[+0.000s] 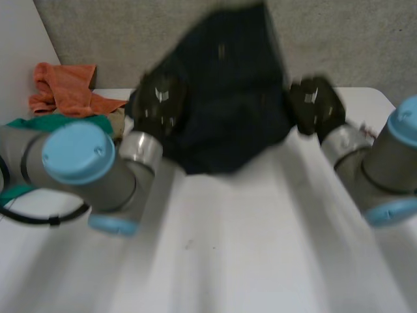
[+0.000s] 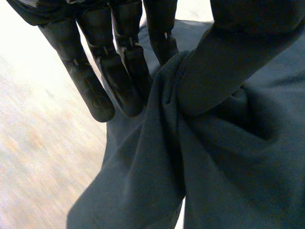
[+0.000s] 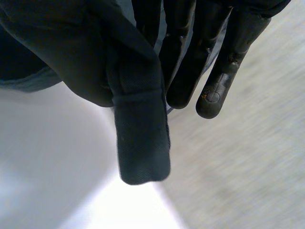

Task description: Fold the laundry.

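dark cloth aloft | left robot hand, right robot hand pinching its edges | pull taut, lower flat onto tabletop

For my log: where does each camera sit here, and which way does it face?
Head view: between and behind the arms, looking down at the white table; left arm, right arm, left hand and right hand show, holding a dark cloth between them.
Left wrist view: on the left wrist, looking along the palm; its fingers and thumb pinch the cloth.
Right wrist view: on the right wrist, along the palm; its fingers and thumb pinch a cloth fold.
Shared: both wrist views show the dark cloth.
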Tool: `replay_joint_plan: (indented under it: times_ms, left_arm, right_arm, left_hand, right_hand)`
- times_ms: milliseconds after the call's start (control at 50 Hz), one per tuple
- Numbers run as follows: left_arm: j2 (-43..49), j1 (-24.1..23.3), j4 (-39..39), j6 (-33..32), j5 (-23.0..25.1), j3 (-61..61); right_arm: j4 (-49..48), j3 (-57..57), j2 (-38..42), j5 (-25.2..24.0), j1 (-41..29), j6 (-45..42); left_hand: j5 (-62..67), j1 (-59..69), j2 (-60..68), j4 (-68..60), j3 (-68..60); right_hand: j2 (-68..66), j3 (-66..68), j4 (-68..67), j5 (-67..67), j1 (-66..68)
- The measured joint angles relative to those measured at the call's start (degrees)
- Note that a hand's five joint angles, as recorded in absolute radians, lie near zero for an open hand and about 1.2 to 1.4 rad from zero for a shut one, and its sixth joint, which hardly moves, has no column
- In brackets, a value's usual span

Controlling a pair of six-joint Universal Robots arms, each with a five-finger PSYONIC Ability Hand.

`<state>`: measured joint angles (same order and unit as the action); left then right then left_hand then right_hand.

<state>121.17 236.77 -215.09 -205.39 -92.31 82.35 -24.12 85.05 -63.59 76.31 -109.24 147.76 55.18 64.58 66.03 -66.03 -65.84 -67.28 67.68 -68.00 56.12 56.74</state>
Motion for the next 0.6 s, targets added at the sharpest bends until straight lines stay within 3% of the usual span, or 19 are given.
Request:
replay_joint_plan:
  times_ms: [80, 100, 140, 180, 260, 280, 440, 500, 600]
  left_arm:
    - [0.24, -0.14, 2.0, -0.02, 0.03, 5.99]
    - [0.26, -0.31, 2.83, -0.05, 0.03, 7.52]
    - [0.18, -0.68, 4.19, -0.08, 0.04, 9.24]
    - [-0.1, -1.24, 5.8, -0.12, 0.04, 10.6]
    - [-1.39, -2.16, 8.68, -0.15, 0.03, 11.66]
    - [-1.85, -2.3, 9.23, -0.13, 0.03, 11.71]
    - [-6.92, -2.21, 11.45, 0.24, -0.29, 12.26]
    - [-10.78, -1.94, 12.09, 0.9, -0.54, 13.81]
    - [-17.53, -2.15, 14.74, 4.65, -0.56, 18.07]
  right_arm:
    - [5.28, 5.2, 0.15, -0.61, 0.29, -0.65]
    - [6.92, 6.52, 0.13, -0.67, 0.39, -0.88]
    - [9.03, 7.94, 0.09, -0.69, 0.5, -1.15]
    - [11.18, 9.0, -0.06, -0.68, 0.57, -1.36]
    - [14.85, 9.98, -0.79, -0.62, 0.63, -1.47]
    - [15.84, 10.09, -1.15, -0.64, 0.65, -1.46]
    - [19.36, 9.64, -3.1, -0.7, 0.69, -1.05]
    - [19.82, 9.16, -3.49, -0.59, 0.61, -0.76]
    - [19.98, 8.28, -3.85, -0.13, 0.17, -0.31]
  left_hand:
    - [-3.69, -4.0, -5.0, 5.02, 4.84]
    - [-20.18, -22.03, -21.11, 21.14, 20.68]
    - [-26.47, -28.27, -28.13, 27.32, 26.73]
    - [-42.98, -43.4, -43.35, 43.68, 42.82]
    - [-45.63, -45.75, -45.93, 46.31, 45.41]
    - [-51.53, -50.08, -51.85, 52.03, 51.57]
    - [-51.63, -50.08, -52.0, 52.04, 51.57]
    - [-50.72, -49.15, -50.95, 51.29, 50.86]
    - [-35.0, -32.96, -35.46, 35.87, 35.37]
  right_hand:
    - [0.0, 0.0, 0.0, 0.0, 0.0]
    - [0.0, 0.0, 0.0, 0.0, 0.0]
    - [0.11, -0.19, 0.26, -0.03, -0.03]
    - [3.21, -3.58, 3.91, -2.19, -1.81]
    - [6.68, -6.93, 7.21, -4.65, -4.25]
    - [6.68, -6.93, 7.21, -4.65, -4.25]
    - [11.63, -12.58, 12.72, -9.58, -9.37]
    - [6.85, -7.76, 8.11, -6.22, -5.52]
    - [-0.18, 0.04, 0.05, -0.2, -2.95]
